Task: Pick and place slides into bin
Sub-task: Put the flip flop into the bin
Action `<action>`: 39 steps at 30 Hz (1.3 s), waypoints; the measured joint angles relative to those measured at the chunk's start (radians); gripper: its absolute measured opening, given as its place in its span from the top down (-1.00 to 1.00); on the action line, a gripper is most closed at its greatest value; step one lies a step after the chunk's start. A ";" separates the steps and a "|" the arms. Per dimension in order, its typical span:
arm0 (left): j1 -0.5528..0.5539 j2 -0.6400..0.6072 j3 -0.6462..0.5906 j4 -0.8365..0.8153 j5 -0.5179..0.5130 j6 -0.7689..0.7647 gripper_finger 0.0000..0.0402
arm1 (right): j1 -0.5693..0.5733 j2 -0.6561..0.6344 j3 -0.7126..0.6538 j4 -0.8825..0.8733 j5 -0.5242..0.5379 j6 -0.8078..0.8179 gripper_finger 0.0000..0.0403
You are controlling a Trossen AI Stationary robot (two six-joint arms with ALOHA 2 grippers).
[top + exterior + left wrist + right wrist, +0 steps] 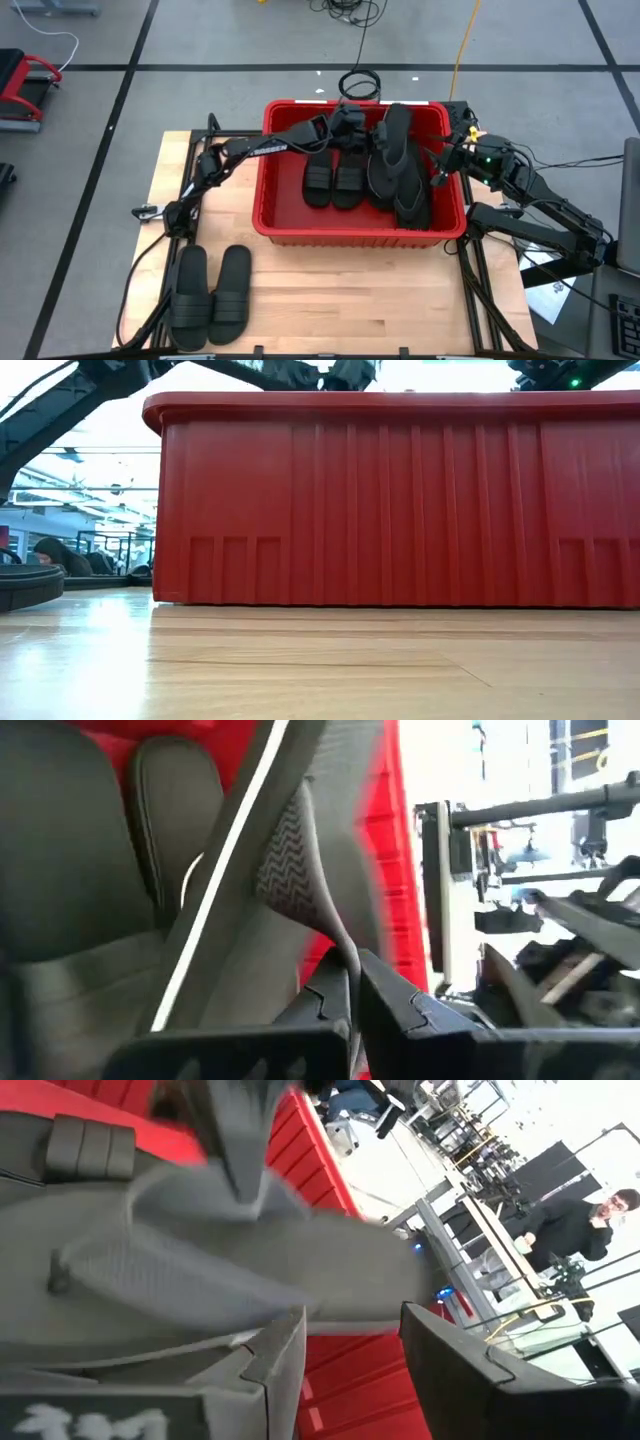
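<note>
Red bin [290,228] mid-table, w/ several sandals inside; pair of slides [210,293] waiting on wood near left front. Left claw [352,122] clamped on flip-flop strap [300,870] over bin: lower, then release. Right claw [443,168] apart by rim; keep clear.

We see a bright red bin [258,190] with vertical ribs centre frame, black slides [345,178] inside. One flip-flop [300,850] shows a grey zigzag strap. Two more black ribbed-strap slides [210,295] sit lower left on the pale wood-grain bench [360,300]. Grey floor [220,40] with dark lines.
</note>
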 joint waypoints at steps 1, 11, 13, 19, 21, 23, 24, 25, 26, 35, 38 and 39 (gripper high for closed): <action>-0.005 -0.017 0.002 -0.034 -0.016 0.000 1.00 | 0.000 0.000 0.000 0.000 0.000 -0.007 0.23; -0.077 -0.054 0.000 -0.352 -0.054 -0.038 1.00 | 0.000 0.000 0.000 0.000 -0.013 -0.039 0.23; -0.080 -0.042 0.001 -0.340 -0.043 -0.040 1.00 | 0.000 0.000 0.000 0.000 -0.028 -0.040 0.23; -0.073 -0.012 0.000 -0.329 -0.048 -0.051 1.00 | 0.000 0.000 0.000 0.000 -0.052 -0.036 0.23; -0.069 -0.003 0.001 -0.322 -0.050 -0.060 1.00 | 0.000 0.000 0.000 0.000 -0.052 -0.036 0.23; -0.068 0.006 0.001 -0.329 -0.056 -0.070 1.00 | 0.000 0.000 0.000 0.000 -0.052 -0.036 0.23; -0.068 0.010 -0.001 -0.330 -0.059 -0.074 1.00 | 0.000 0.000 0.000 0.000 -0.052 -0.036 0.23; -0.068 0.017 0.000 -0.319 -0.061 -0.079 1.00 | 0.000 0.000 0.000 0.000 -0.052 -0.036 0.23; -0.068 0.024 0.000 -0.290 -0.060 -0.091 1.00 | 0.000 0.000 0.000 0.000 -0.052 -0.036 0.23; -0.080 0.078 0.002 -0.198 -0.042 -0.171 1.00 | 0.000 0.000 0.000 -0.001 -0.053 -0.039 0.23; -0.077 0.088 0.000 -0.202 -0.025 -0.179 1.00 | 0.000 0.000 0.000 -0.001 -0.053 -0.039 0.23; -0.077 0.094 0.000 -0.187 -0.025 -0.181 1.00 | 0.000 0.000 0.000 -0.001 -0.053 -0.039 0.23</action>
